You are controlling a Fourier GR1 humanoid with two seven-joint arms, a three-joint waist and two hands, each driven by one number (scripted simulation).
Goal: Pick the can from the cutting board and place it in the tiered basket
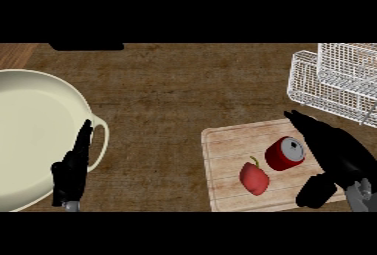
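Note:
A red can with a silver top stands upright on the pale wooden cutting board at the lower right. My right hand hovers just right of the can, fingers stretched out toward the far side and thumb curled low near the board's front; it holds nothing. The white wire tiered basket stands at the upper right, beyond the board. My left hand rests open at the lower left, fingers pointing up, over the rim of the cream pot.
A red bell pepper lies on the board just left of and nearer than the can. A large cream pot with a side handle fills the left. Brown wooden counter lies between pot and board.

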